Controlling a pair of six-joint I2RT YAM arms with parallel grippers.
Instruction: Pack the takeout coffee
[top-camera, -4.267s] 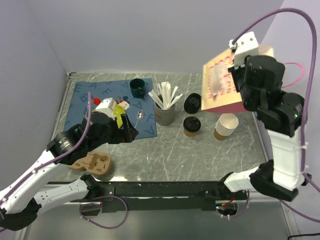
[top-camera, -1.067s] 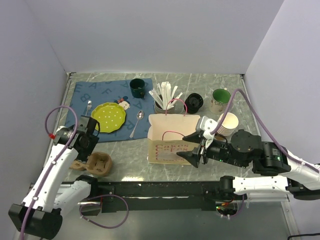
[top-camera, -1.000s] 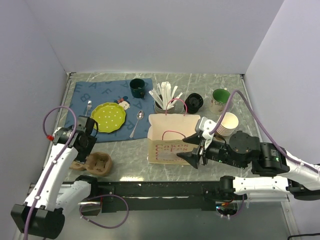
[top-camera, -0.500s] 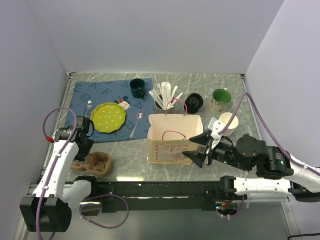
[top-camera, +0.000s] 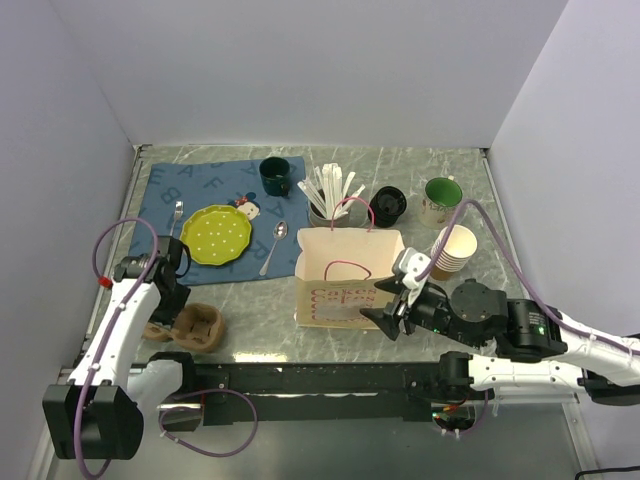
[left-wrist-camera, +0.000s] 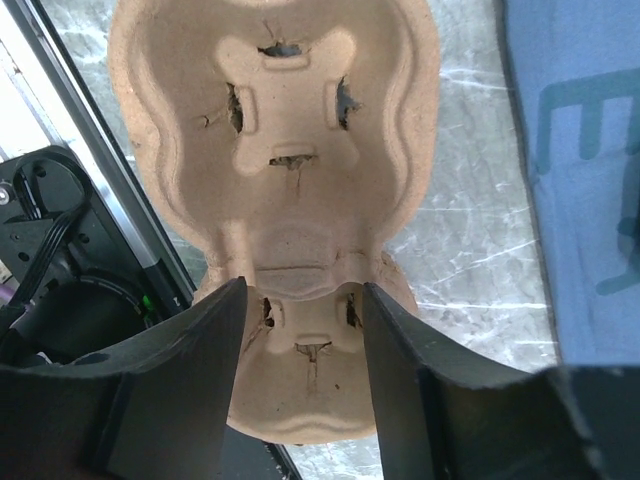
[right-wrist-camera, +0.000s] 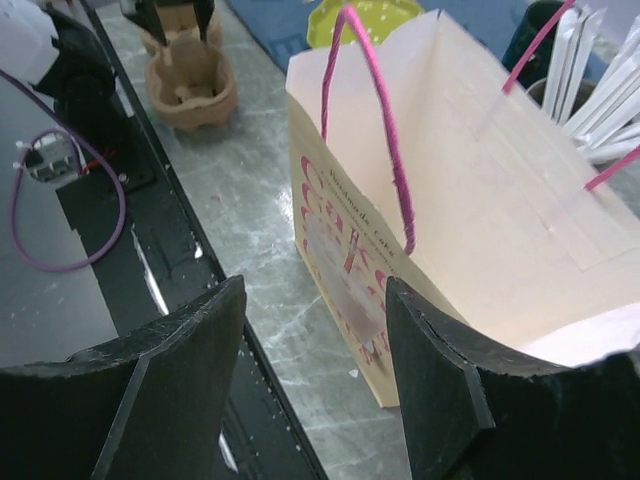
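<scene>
The lidded coffee cup shows in no view, so I cannot tell whether it sits inside the paper bag (top-camera: 345, 295) or is hidden behind it. Both tools are released: the left tool (left-wrist-camera: 300, 300) hangs spread over the cardboard cup carrier (left-wrist-camera: 275, 150), and the right tool (right-wrist-camera: 315, 300) is just beside the bag's near corner. Such a cup is likely light, thin-walled and easy to spill, so it is best held gently around its middle and kept upright.
</scene>
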